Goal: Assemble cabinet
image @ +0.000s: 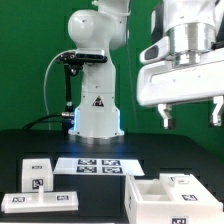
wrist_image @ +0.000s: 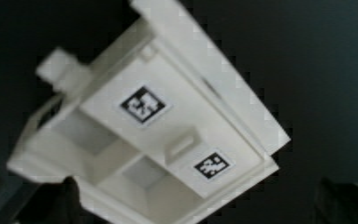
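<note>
My pincer (image: 190, 117) hangs high over cabinet box (image: 160, 196), wide apart, empty. Step, I judge: approach for first grasp. Next: move left, away from box, still high.

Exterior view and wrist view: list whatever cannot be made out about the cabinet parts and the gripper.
1. Cabinet box: the exterior view's bottom edge cuts off its front.
2. Flat panels: some may lie outside the exterior view, so their number is unclear.
3. Tags: the wrist view is blurred and their patterns are unreadable.
4. Gripper: only its finger tips show in the wrist view.
</note>
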`<state>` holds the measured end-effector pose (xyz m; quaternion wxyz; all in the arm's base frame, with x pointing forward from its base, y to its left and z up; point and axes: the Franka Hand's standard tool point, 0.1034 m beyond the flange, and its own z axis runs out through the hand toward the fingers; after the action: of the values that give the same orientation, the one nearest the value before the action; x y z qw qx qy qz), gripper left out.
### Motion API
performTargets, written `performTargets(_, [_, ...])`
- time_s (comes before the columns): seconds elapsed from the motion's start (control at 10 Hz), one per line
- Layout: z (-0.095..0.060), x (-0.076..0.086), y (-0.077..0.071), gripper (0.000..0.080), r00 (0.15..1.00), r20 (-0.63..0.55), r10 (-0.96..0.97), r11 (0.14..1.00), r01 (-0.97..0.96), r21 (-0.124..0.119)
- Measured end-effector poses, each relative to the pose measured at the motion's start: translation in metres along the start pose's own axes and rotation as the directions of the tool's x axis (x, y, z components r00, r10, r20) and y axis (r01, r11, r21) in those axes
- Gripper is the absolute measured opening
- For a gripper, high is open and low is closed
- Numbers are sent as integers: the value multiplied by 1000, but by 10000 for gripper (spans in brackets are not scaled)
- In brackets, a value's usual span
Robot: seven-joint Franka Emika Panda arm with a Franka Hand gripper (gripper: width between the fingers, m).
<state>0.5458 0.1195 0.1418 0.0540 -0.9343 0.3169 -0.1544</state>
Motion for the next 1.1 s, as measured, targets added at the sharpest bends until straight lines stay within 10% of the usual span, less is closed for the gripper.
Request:
performTargets(0.5, [-2, 9, 7, 649, 979, -43, -200, 980, 200, 11])
performTargets(0.9, [-2, 89, 71, 649, 933, -44, -356, 934, 355, -31])
performTargets(1.1, [16, 87, 93, 649, 950, 18, -311, 949, 311, -50])
